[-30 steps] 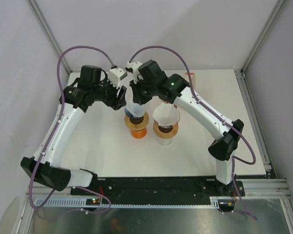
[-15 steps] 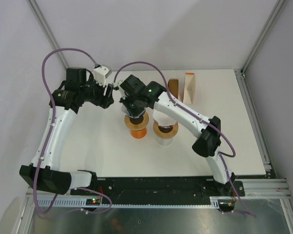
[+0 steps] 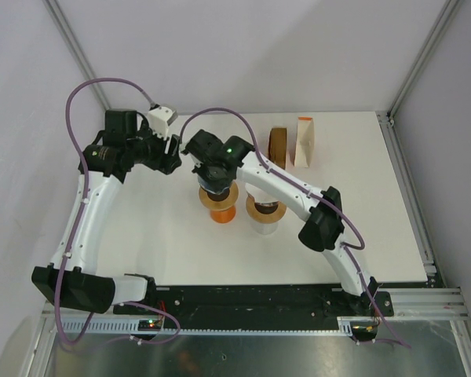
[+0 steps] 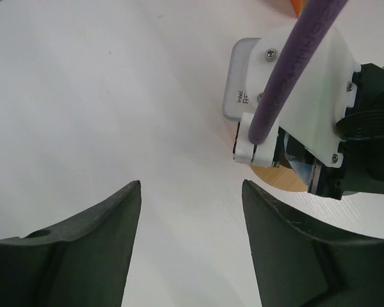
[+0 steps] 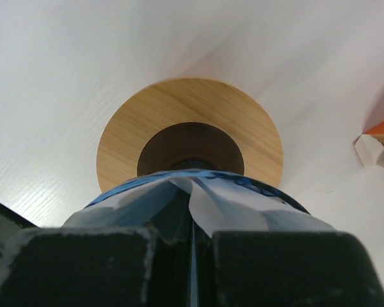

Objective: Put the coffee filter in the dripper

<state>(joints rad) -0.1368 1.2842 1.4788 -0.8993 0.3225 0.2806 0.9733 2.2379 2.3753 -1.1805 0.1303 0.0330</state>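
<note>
1. pinching the coffee filter (image 5: 233, 208) in my right pincer (image 5: 192, 240), i have both pads clenched on a fold of its white paper, with barely a slit between them.
2. just below the paper a blue edge curves round it, and under that lies the dripper (image 5: 179, 102), showing a round wooden collar with a dark hole in the middle. the filter hangs right over that hole, but i cannot tell whether it touches inside.
3. my left pincer (image 4: 191, 192) is released and holds nothing, its two dark fingers (image 4: 83, 256) spread wide with only the white table (image 4: 83, 96) between them.
4. past those fingers i see the white camera mount (image 4: 323, 89) of my right wrist and its purple cable (image 4: 302, 57), with a slice of wooden collar beneath.
5. from above, the right pincer sits over the orange-footed dripper near the middle of the table and hides its mouth. the left pincer hovers just to the left of it, not touching.
6. just to the right of that dripper stands a second dripper (image 3: 265, 210) on a white foot, partly under my right forearm.
7. farther back, near the far edge, a brown box (image 3: 278, 145) and a white and orange box (image 3: 304, 141) stand side by side, well apart from both pincers.
</note>
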